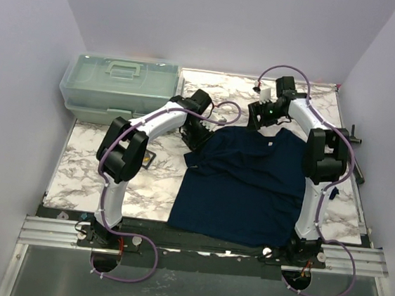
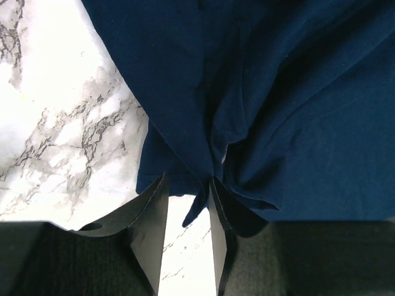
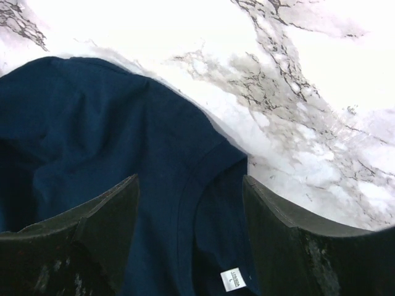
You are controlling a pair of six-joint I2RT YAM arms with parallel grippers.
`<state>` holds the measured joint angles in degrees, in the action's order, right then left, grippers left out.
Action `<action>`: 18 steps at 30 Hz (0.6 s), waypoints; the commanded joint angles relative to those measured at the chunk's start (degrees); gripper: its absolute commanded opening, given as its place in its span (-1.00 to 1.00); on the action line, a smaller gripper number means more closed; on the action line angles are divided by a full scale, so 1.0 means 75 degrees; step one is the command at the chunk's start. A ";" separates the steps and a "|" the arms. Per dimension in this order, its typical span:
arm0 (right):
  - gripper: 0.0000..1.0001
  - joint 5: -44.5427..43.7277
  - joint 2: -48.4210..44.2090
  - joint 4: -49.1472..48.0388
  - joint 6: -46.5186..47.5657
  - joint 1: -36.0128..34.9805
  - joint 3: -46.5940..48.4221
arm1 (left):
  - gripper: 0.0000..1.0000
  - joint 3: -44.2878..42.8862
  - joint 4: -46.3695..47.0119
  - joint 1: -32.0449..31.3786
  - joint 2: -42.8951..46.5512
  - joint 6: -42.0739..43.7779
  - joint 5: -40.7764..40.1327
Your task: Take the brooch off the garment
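The navy T-shirt [image 1: 243, 184] lies spread on the marble table. The brooch shows in no view. My left gripper [image 1: 196, 136] is at the shirt's left sleeve. In the left wrist view my left gripper [image 2: 188, 177] has its jaws a narrow gap apart, with a fold of the sleeve hem [image 2: 196, 206] between the tips and fabric [image 2: 278, 92] bunched against the right finger. My right gripper [image 1: 259, 115] hovers at the collar. In the right wrist view my right gripper [image 3: 190, 179] is wide open and empty above the neckline [image 3: 185, 203] and the white tag [image 3: 233, 279].
A pale green lidded toolbox [image 1: 119, 87] stands at the back left. A small black square frame [image 1: 147, 160] lies on the table left of the shirt, beside the left arm. Bare marble [image 3: 308, 74] lies beyond the collar.
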<state>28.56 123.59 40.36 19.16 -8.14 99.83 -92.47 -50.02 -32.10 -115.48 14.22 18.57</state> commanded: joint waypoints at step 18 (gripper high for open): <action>0.33 -0.0488 0.0641 -0.0472 0.0507 -0.0088 -0.0044 | -0.87 -0.0170 -0.0583 0.0003 -0.0021 0.0225 0.0074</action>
<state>27.66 126.91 39.35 21.37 -8.16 100.71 -92.47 -53.06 -32.10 -116.20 14.87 18.65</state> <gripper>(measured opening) 0.683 0.113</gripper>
